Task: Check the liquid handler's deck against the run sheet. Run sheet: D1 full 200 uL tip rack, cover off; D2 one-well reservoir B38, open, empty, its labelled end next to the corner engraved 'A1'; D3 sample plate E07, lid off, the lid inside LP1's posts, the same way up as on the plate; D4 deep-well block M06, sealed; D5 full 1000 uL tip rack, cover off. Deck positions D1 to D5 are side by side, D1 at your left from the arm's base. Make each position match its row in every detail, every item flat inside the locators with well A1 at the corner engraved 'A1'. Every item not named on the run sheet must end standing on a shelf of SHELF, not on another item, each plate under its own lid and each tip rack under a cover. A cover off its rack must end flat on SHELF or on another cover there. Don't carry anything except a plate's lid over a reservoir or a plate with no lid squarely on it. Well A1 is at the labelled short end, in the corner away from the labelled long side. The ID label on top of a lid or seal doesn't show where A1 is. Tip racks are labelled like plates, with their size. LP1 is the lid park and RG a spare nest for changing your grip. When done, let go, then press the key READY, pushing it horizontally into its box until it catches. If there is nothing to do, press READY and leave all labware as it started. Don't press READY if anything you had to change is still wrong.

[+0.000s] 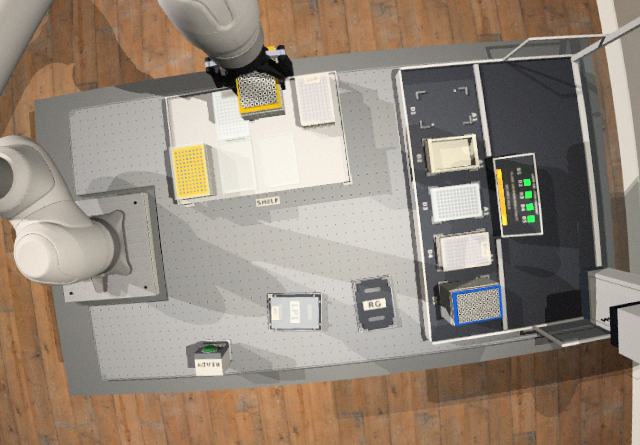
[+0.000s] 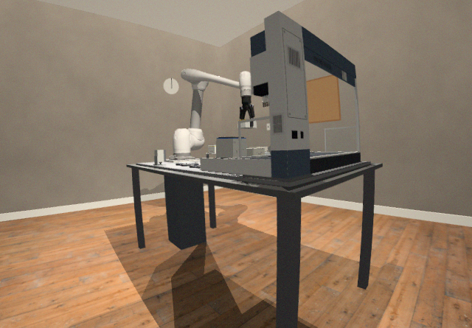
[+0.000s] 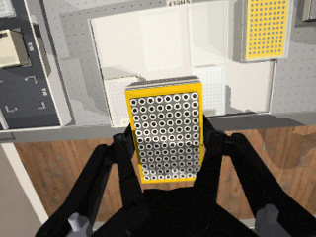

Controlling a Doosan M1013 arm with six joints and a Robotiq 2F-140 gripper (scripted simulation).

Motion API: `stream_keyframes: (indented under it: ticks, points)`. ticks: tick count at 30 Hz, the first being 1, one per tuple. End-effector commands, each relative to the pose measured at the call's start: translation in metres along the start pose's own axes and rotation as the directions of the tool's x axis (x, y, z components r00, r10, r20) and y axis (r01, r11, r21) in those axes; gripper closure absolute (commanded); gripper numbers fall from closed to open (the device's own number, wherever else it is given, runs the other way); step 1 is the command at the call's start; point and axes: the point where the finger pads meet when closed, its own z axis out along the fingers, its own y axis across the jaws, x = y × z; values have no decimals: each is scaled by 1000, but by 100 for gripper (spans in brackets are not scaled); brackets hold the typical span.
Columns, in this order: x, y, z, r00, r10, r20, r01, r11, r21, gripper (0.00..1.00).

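My gripper (image 1: 258, 79) is shut on a yellow-framed tip rack (image 1: 260, 94) with no cover and holds it in the air over the far edge of SHELF (image 1: 258, 140). In the wrist view the rack (image 3: 167, 133) sits between the black fingers, over the table's edge. On the deck, D1 (image 1: 447, 107) is empty. D2 holds an open cream reservoir (image 1: 451, 153), D3 an unlidded white plate (image 1: 455, 202), D4 a white sealed block (image 1: 463, 250), and D5 a blue-framed tip rack (image 1: 476, 303). A lid lies in LP1 (image 1: 294, 311).
SHELF also carries a second yellow tip rack (image 1: 192, 171) at its near left, a white plate (image 1: 315, 100) at the far right and another white plate (image 1: 230, 114) beside the held rack. RG (image 1: 374, 304) is empty. The READY key (image 1: 208, 358) stands at the table's front.
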Motion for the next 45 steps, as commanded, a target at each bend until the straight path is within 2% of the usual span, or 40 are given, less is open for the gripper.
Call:
stream_keyframes:
  ticks: [1,12,21,45]
  points:
    - [0,0,-3,1000,0,1,0,1000,1,90]
    - [0,0,-21,1000,0,1,0,1000,1,90]
    - [0,0,-21,1000,0,1,0,1000,1,90]
    - [110,3,-21,1000,0,1,0,1000,1,90]
